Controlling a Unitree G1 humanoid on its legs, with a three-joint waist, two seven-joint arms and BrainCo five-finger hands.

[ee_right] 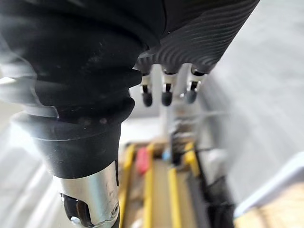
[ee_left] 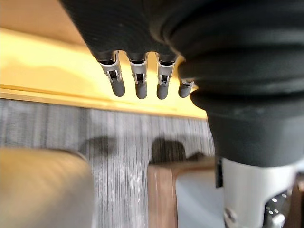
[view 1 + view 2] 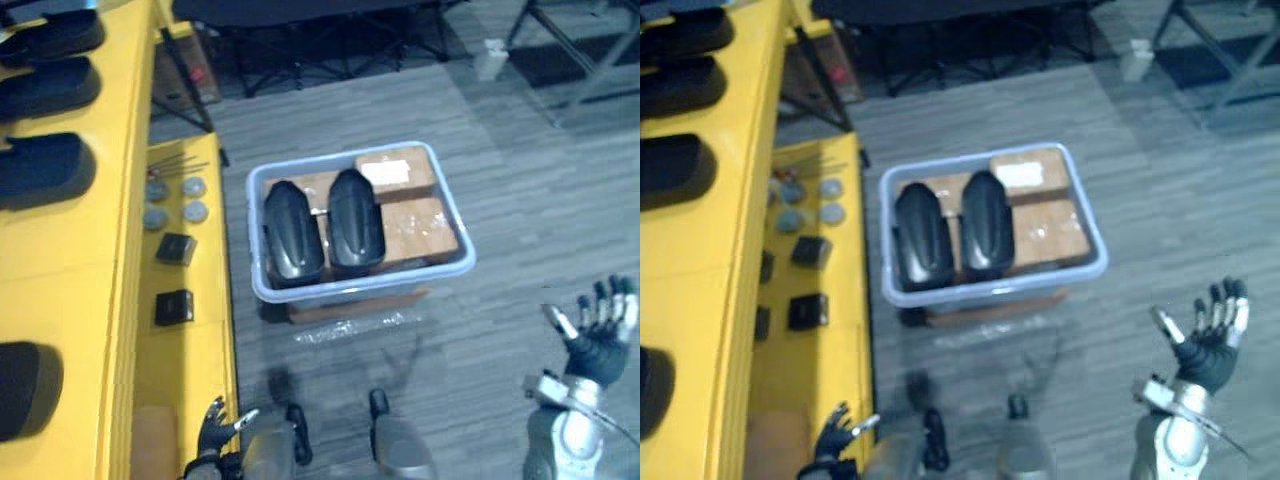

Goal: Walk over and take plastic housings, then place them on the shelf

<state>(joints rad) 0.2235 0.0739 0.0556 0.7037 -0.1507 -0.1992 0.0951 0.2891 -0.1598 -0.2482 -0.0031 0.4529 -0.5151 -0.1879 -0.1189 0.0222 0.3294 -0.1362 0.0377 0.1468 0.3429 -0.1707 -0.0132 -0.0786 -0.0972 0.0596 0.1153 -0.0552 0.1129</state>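
Note:
Two black plastic housings (image 3: 293,232) (image 3: 356,220) lie side by side in a clear bin (image 3: 455,229) on the floor ahead, on top of brown boxes (image 3: 418,228). Several more black housings (image 3: 45,165) rest on the yellow shelf (image 3: 60,290) along the left. My right hand (image 3: 598,325) is raised at the lower right, fingers spread and open, holding nothing, well short of the bin. My left hand (image 3: 215,427) hangs low at the bottom left beside the shelf edge, fingers relaxed and open, also with nothing in it.
On the shelf's lower yellow level lie small black blocks (image 3: 175,306), grey round caps (image 3: 193,211) and thin rods. Dark folding frames (image 3: 330,45) stand behind the bin. A metal stand (image 3: 590,60) is at the far right. Grey plank floor surrounds the bin.

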